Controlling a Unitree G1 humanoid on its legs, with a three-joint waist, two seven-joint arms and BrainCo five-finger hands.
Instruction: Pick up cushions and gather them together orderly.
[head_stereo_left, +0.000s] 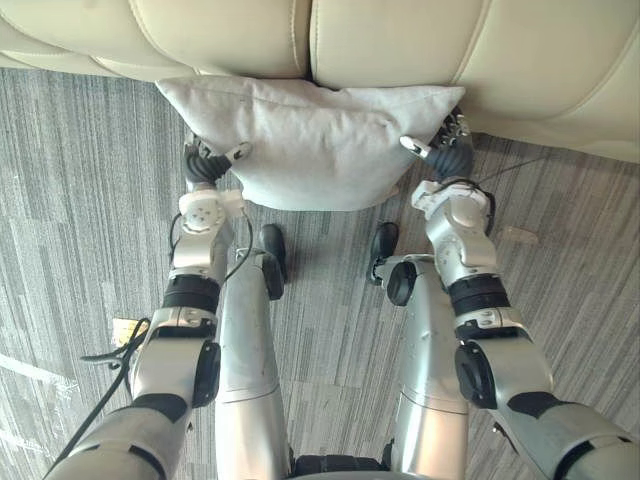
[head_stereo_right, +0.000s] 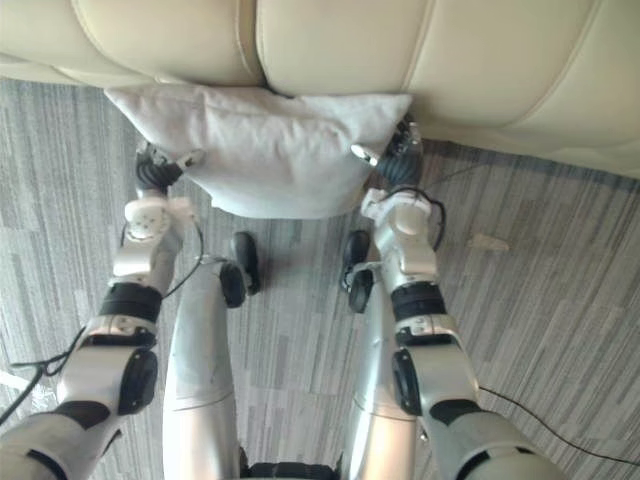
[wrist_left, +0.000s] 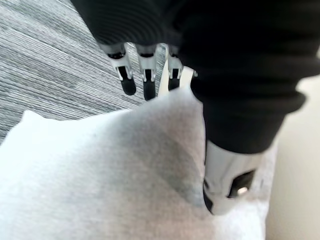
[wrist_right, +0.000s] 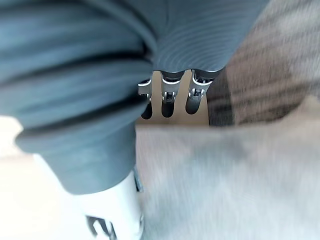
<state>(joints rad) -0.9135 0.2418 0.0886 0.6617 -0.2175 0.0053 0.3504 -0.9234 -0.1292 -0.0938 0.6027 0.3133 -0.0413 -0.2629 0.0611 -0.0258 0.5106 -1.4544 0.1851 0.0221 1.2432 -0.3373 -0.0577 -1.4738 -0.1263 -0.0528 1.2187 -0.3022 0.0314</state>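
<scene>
We see the light grey cushion between both robot hands, its top edge right against the front of the cream sofa, above the grey striped carpet floor. The left robot hand is open around the cushion's left side, fingers behind it and thumb pressed on its front. The right robot hand is open around the right side the same way.

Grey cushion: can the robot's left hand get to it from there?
Looks like yes: the left hand is at the edge of the grey cushion, thumb pressed on it, fingers behind, nothing between.
</scene>
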